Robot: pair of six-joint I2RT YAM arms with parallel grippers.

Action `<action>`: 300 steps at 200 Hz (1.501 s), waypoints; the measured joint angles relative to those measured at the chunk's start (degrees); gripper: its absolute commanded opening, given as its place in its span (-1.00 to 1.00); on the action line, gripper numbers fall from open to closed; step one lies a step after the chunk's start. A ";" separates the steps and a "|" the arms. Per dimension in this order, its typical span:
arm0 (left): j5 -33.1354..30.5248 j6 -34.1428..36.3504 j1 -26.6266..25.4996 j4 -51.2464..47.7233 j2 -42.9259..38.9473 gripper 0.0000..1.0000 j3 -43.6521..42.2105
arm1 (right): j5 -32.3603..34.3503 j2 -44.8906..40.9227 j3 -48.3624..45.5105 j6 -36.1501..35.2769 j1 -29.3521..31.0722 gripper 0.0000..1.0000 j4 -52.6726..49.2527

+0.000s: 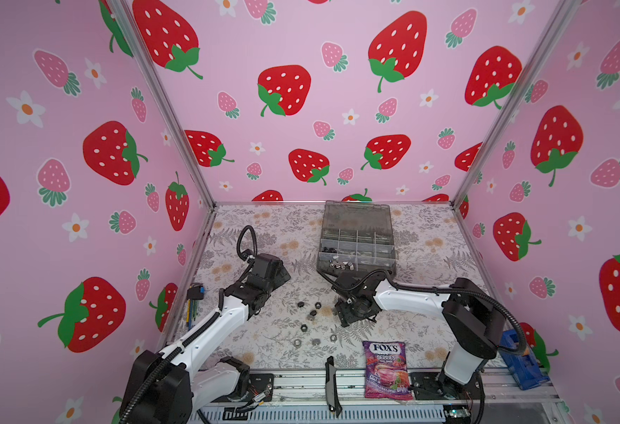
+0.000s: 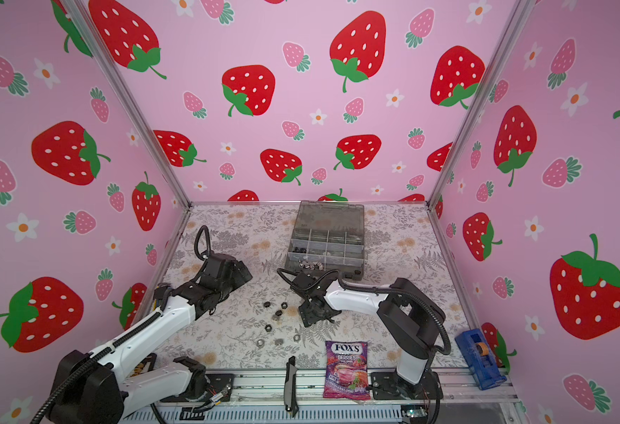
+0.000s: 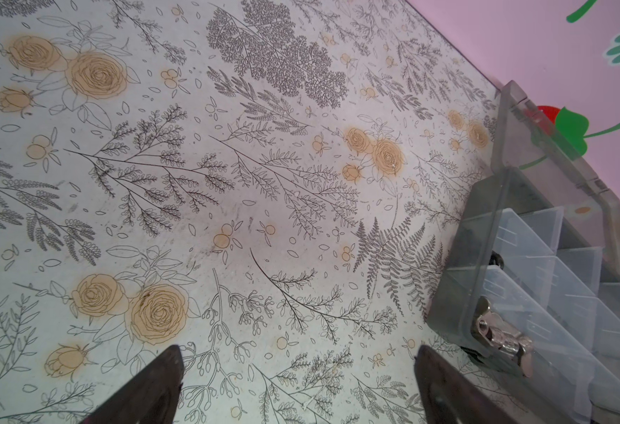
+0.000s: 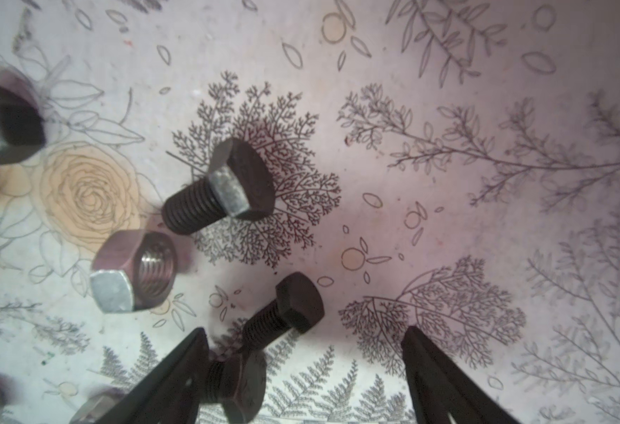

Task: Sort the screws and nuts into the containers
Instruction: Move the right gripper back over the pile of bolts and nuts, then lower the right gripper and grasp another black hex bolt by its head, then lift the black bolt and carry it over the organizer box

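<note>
Bolts (image 4: 220, 187) and nuts (image 4: 134, 270) lie loose toward the table's (image 1: 429, 257) front edge. Right gripper (image 4: 305, 330) hovers spread over them; left gripper (image 3: 297, 348) spread, empty.

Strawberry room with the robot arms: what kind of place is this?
Most likely a robot practice booth, not a real room. The strawberry walls are panels in a metal frame, two robot arms are mounted on a rail, and loose nuts lie near a divided box.

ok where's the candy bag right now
In a top view the candy bag lies at the table's front edge, right of centre, between the black knife-like tool and the right arm's base.
</note>
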 measured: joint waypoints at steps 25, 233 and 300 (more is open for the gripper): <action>0.04 -0.02 0.13 -0.02 -0.02 0.99 0.00 | -0.09 0.00 0.00 -0.42 0.57 0.67 -0.85; 0.09 -1.14 0.46 0.00 -0.98 0.99 -0.02 | -5.33 -3.61 -4.96 -2.45 1.90 -0.22 1.16; 0.11 -1.14 0.48 0.00 -0.98 0.99 -0.02 | -4.70 -3.61 -5.03 -1.01 2.21 -0.65 1.14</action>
